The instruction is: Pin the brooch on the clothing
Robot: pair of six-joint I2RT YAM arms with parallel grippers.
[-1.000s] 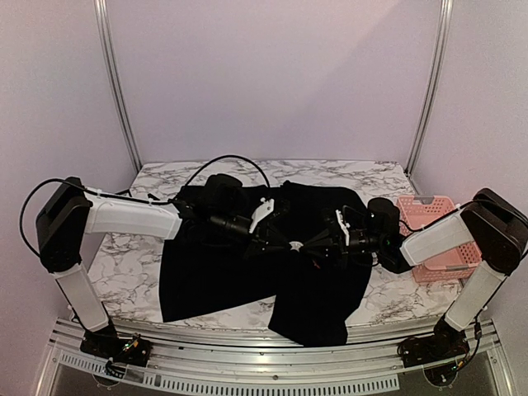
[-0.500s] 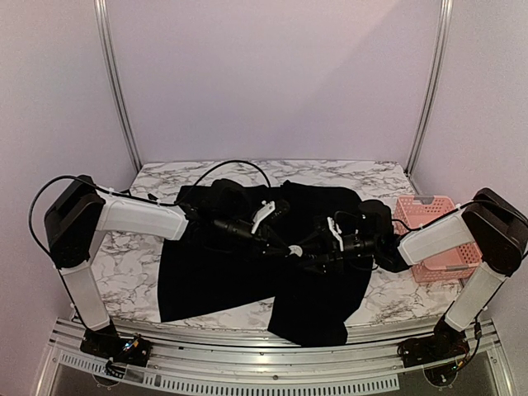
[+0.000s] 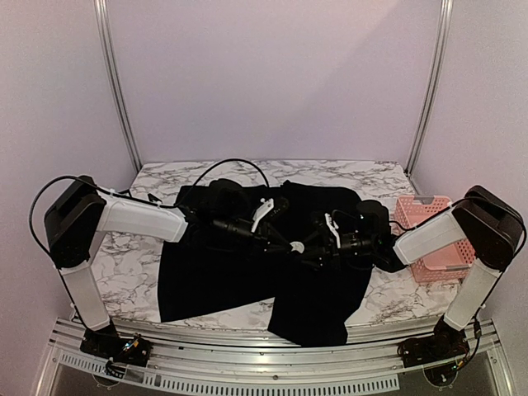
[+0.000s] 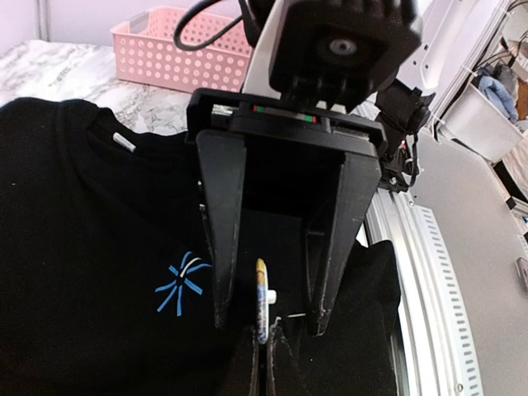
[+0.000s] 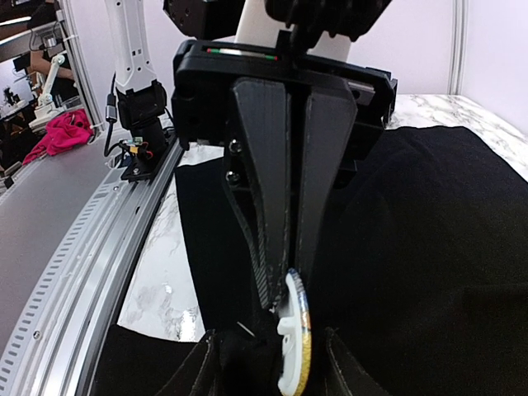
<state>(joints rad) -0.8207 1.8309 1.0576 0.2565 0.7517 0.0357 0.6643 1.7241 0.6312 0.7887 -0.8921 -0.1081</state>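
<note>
The black T-shirt (image 3: 214,280) lies spread on the marble table, its light-blue starburst mark (image 4: 183,285) left of the jaws in the left wrist view. My left gripper (image 4: 264,363) is shut on the edge of the brooch (image 4: 261,301), a thin round disc seen edge-on with a white back piece and a fine pin. It holds the brooch well above the shirt. My right gripper (image 5: 272,371) faces it, open, with one finger on each side of the brooch (image 5: 297,338). In the top view the two grippers (image 3: 290,246) (image 3: 307,247) meet tip to tip over the shirt's middle.
A pink perforated basket (image 3: 437,231) stands at the right edge of the table, beside the right arm. The aluminium rail (image 3: 264,375) runs along the near edge. Bare marble (image 3: 132,264) shows left of the shirt. The shirt's sleeve hangs over the front edge.
My right gripper has opened until its fingers straddle the brooch. My left gripper has stayed almost in place, still holding the brooch.
</note>
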